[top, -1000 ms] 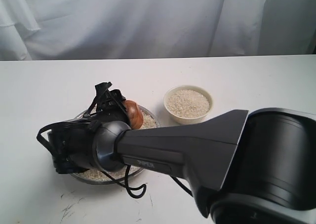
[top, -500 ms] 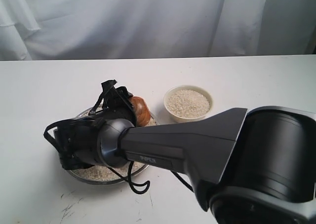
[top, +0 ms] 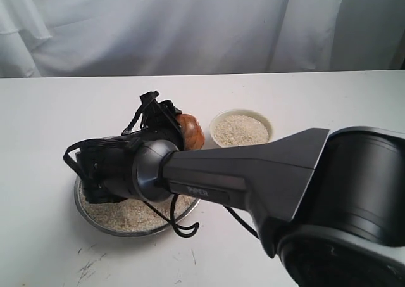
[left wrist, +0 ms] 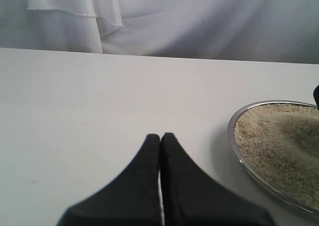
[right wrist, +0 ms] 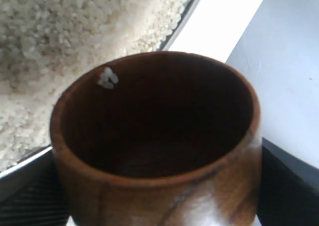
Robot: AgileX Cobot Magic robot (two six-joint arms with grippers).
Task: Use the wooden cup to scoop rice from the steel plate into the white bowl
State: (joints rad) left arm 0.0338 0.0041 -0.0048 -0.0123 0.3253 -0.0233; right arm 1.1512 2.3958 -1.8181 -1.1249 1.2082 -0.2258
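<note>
My right end effector (top: 176, 123) grips the small reddish-brown wooden cup (top: 190, 130), jaws spread wide around its sides. The cup hangs over the rim of the wide, shiny steel plate (top: 81, 204), on the side nearest the small cream-white bowl (top: 241, 111). Its dark inside is bare but for a few stuck grains. Off-white rice (top: 130, 216) lies in both plate and bowl. My left end effector (left wrist: 160, 145) is closed on nothing, high over the white bench (top: 57, 109).

On table (top: 63, 109): steel plate (top: 95, 218), white bowl (top: 243, 153)
</note>
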